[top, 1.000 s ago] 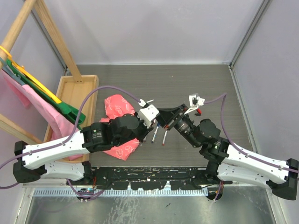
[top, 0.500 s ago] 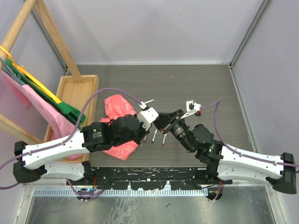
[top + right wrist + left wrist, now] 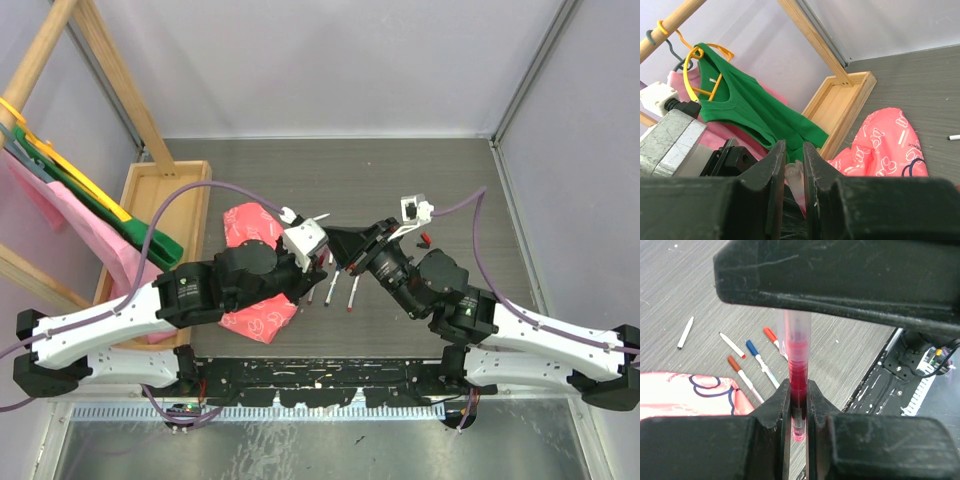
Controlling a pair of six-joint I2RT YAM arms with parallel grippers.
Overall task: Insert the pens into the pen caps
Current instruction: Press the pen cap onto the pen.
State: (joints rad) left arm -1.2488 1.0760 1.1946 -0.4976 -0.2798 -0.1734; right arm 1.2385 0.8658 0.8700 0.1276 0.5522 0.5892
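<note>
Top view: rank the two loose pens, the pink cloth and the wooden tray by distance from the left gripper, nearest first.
From the left gripper:
1. loose pens, on the table just on its near side.
2. pink cloth, to its left.
3. wooden tray, far left, at the table's edge.

Pink patterned cloth crumpled on grey tabletop, just beside wooden tray at left; green garment on yellow hanger hangs from wooden rack, pink garment behind it

White-shelled arms, black motor joints, looping purple cables, scuffed black left hand and right hand
</note>
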